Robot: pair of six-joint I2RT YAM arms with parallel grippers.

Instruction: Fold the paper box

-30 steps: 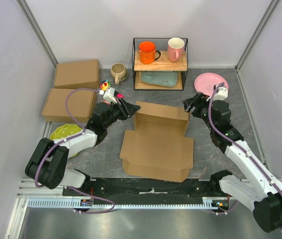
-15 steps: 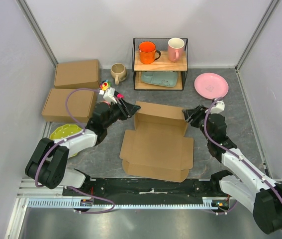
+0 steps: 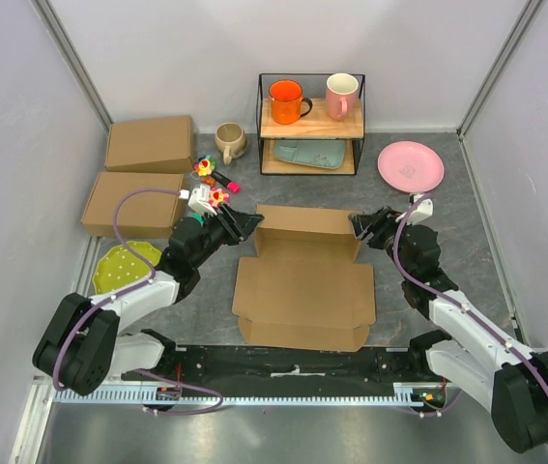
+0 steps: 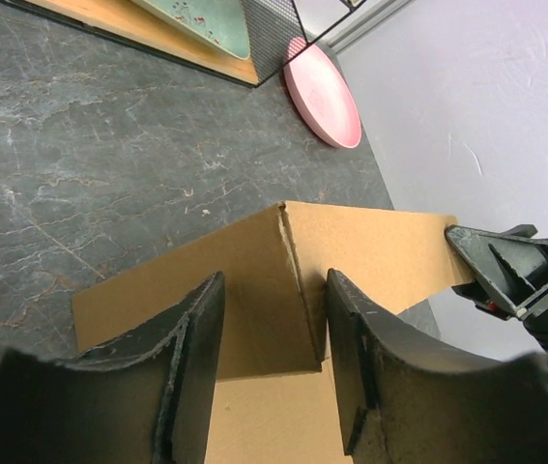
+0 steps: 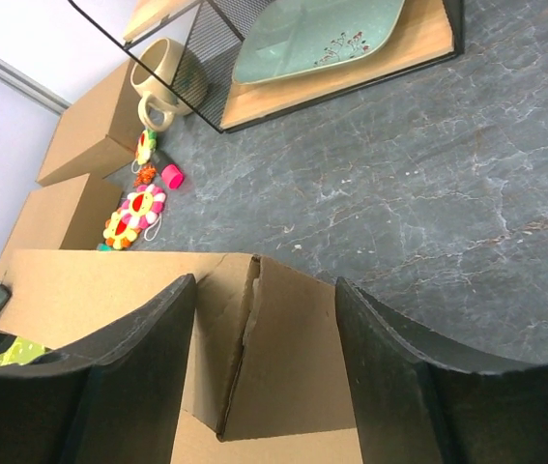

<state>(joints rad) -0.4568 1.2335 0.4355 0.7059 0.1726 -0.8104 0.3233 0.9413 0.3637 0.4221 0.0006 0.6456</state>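
Paper box [image 3: 302, 285] corners obscure left gripper [image 3: 246, 224] and right gripper [image 3: 356, 224] contact.

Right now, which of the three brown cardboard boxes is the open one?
The paper box in the centre: its panels lie spread flat, with its rear wall raised. The rear left box and the front left box are both closed.
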